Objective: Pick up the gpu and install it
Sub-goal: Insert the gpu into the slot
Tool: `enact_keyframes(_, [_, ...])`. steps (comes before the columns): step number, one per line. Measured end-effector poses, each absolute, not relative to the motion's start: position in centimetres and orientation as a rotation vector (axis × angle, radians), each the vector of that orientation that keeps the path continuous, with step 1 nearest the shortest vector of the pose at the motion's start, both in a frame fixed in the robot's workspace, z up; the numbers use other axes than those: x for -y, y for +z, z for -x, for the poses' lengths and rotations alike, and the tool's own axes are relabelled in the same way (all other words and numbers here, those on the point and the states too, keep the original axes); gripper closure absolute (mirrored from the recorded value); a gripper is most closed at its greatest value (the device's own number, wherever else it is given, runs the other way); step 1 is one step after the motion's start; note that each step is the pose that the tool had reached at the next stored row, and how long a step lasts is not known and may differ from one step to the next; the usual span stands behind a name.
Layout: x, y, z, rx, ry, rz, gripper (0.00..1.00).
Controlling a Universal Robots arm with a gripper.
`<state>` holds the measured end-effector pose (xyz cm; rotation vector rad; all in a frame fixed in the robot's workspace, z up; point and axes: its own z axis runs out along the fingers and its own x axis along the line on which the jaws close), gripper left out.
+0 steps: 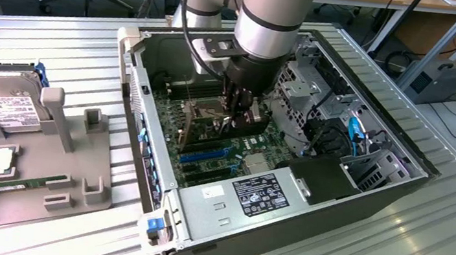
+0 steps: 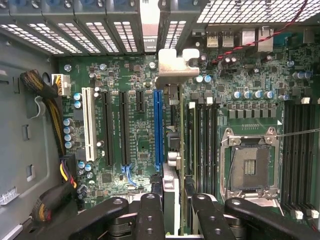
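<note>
Tool [image 2: 172, 212] clamped on gpu [image 2: 171, 150], edge-on inside computer case [image 1: 395, 187], apparently above motherboard [image 2: 135, 165].

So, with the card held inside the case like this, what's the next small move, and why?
Probably a slight sideways nudge before lowering: the gripper holds the gpu edge-on above the motherboard, and in the wrist view its edge seems to run alongside the blue slot rather than over it.

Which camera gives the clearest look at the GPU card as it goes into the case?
The wrist view: the thin dark card with its silver metal bracket runs edge-on from the pincer over the motherboard, beside the blue slot. In the exterior view the card is a small part below the arm, largely hidden inside the open computer case.
</note>
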<state>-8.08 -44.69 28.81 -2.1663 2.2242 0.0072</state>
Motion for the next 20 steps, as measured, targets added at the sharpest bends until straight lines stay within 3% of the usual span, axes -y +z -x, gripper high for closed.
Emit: enact_keyframes(20, [44.7,28.8,9.3,-2.224,0.007,2.166,0.73])
